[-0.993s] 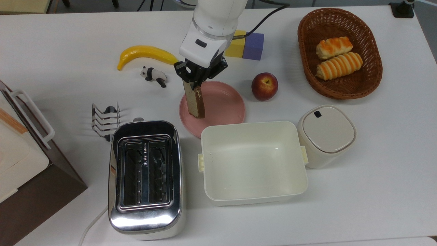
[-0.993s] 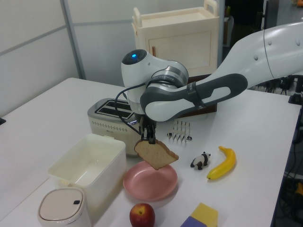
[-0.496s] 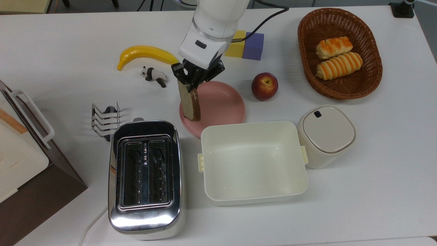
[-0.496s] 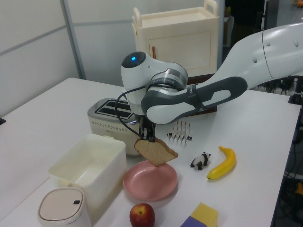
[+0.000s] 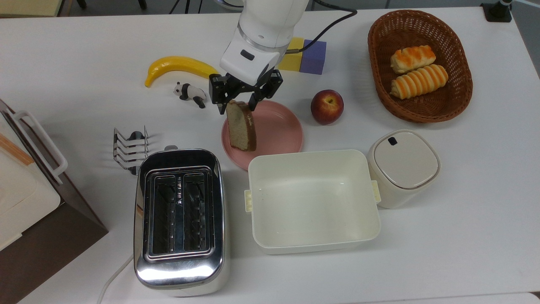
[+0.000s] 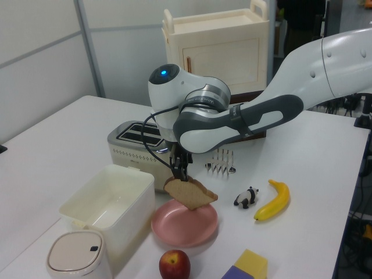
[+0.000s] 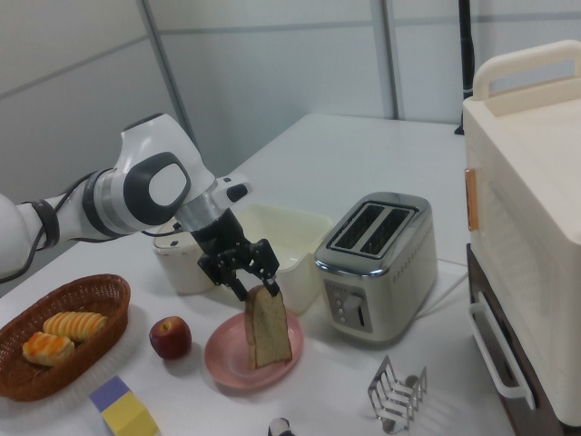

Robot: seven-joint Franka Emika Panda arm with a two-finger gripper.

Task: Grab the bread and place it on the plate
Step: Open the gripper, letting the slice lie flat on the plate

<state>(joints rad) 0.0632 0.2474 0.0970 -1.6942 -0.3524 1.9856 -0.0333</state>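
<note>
The jaws of the gripper [image 5: 237, 101] now stand spread apart, where half a second ago they were pinched on the top edge of the bread [image 5: 241, 126]. In the top view each finger sits clear to one side of the slice's upper corner, so the hold looks released. The right view gives the same reading: the gripper [image 7: 257, 280] hangs just above the bread [image 7: 267, 327] with its fingers splayed.

The slice has tipped since the release. Earlier it hung edge-on to the top camera; now its broad tan face shows, leaning toward the top view's right, and its lower edge appears to rest on the pink plate [image 5: 280, 131]. In the left view the bread [image 6: 190, 193] is still over the plate [image 6: 192, 228], close to upright.

So the drop is probably made, and the slice should settle on the plate as it falls over.

Around it on the counter [image 5: 464, 236]: a peach [image 5: 327, 106], a toy panda [image 5: 190, 93], a banana [image 5: 179, 67], a chrome toaster [image 5: 180, 219] and a cream tub [image 5: 314, 200].
</note>
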